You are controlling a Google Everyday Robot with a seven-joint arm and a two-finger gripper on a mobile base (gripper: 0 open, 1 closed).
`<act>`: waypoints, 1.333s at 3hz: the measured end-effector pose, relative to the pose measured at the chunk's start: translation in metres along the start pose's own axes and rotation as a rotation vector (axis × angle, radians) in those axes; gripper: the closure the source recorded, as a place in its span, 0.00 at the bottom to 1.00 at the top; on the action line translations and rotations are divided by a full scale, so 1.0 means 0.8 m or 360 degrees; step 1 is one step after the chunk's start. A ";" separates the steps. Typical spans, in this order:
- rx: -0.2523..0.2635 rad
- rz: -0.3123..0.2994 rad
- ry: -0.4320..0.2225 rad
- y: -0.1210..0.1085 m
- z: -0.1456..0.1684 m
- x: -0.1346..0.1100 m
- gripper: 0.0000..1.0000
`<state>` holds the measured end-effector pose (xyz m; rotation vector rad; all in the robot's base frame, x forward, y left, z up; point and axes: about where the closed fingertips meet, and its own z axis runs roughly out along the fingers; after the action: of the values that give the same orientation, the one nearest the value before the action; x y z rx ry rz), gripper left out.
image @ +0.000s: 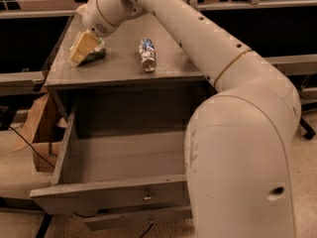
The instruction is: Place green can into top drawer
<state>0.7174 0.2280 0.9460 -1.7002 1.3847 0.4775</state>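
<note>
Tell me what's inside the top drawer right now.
The visible part of the top drawer holds nothing, only bare grey floor. Its right side is covered by the arm. The green can sits on the tabletop at the pincer.

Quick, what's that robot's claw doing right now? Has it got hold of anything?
Gripper: down at the green can on the left side of the cabinet top; whether it grips the can cannot be told.

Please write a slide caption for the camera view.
Claw at the green can on the cabinet top, above the open top drawer.
</note>
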 end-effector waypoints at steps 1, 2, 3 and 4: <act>0.0026 0.0053 0.0078 -0.006 0.007 0.019 0.00; 0.0079 0.0132 0.0172 -0.007 0.017 0.029 0.00; 0.0204 0.0223 0.0334 -0.011 0.021 0.034 0.00; 0.0230 0.0343 0.0360 -0.010 0.024 0.041 0.00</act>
<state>0.7392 0.2244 0.9140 -1.5311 1.7344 0.3007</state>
